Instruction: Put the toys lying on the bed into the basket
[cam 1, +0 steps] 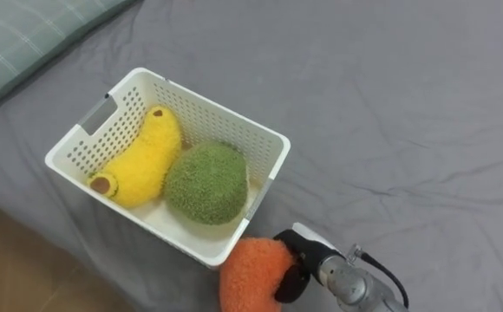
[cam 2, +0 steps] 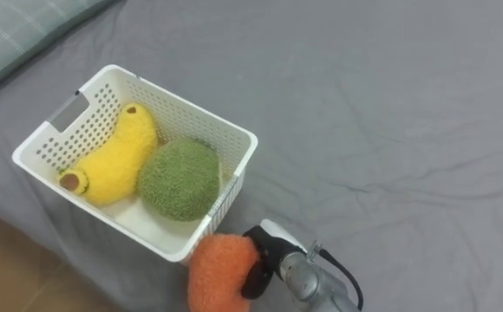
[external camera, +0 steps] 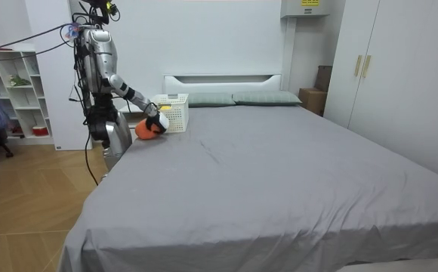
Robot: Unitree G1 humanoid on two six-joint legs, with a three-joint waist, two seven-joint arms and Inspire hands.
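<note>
The right hand (cam 1: 303,257) grips a fuzzy orange plush toy (cam 1: 250,277), fingers (cam 1: 291,284) curled around it, beside the white perforated plastic basket (cam 1: 225,117) on the grey bed (cam 1: 390,104). Inside lie a yellow plush banana (cam 1: 143,158) and a round green plush toy (cam 1: 206,182).

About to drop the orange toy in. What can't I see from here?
- Orange toy: lower part cut off by the eye views' bottom edge.
- Right hand: inner grip hidden behind the toy.
- Basket floor: mostly covered by the banana toy and green toy.
- Room view: basket contents hidden by its wall.
</note>
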